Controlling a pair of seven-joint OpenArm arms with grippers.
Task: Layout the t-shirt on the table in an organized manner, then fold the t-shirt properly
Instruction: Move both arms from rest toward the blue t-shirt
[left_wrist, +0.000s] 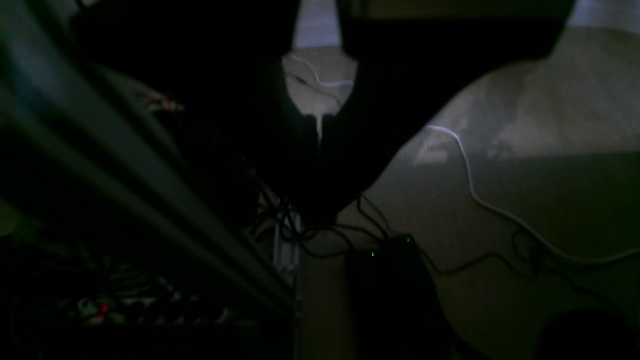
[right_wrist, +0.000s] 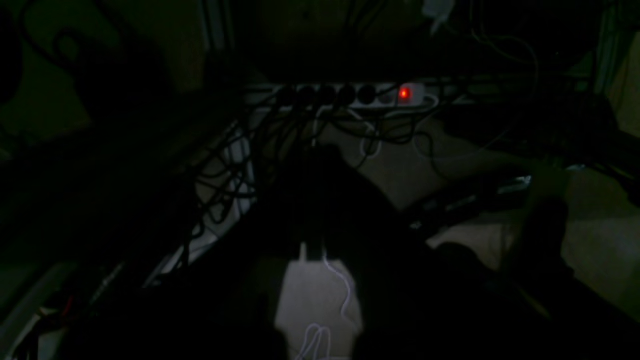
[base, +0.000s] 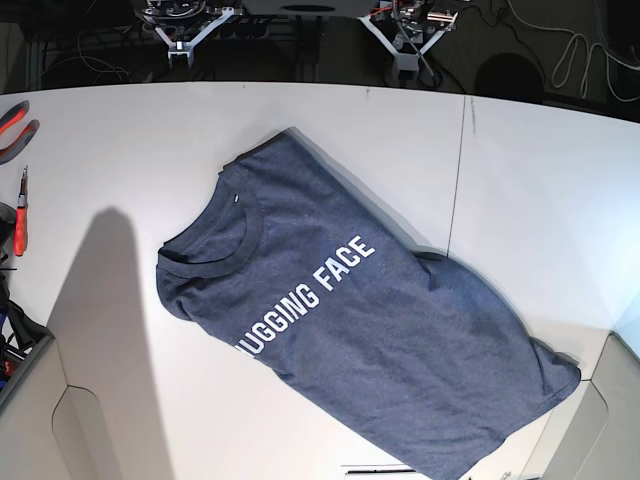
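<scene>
Both grippers are pressed together on nothing, and both sit well away from the work, back beyond the far edge of the table (base: 520, 150). The left gripper (left_wrist: 320, 130) shows in its wrist view only as two dark fingers meeting at a narrow point, aimed down at a dim floor with a white cable (left_wrist: 470, 180) and tangled black leads. The right gripper (right_wrist: 312, 250) is likewise a dark wedge closing to a point, above a power strip (right_wrist: 350, 95) with a lit red switch and a knot of cables. In the base view only the gripper ends of the arms appear at the top edge, the left arm's on that view's right and the right arm's on its left. The t-shirt (base: 400, 350) lies on the white table nearer the camera, well apart from both grippers. It lies front up and aslant, collar toward the left, hem running to the lower right corner, the white lettering partly readable. Red-handled tools (base: 18, 200) lie at the table's left edge.
</scene>
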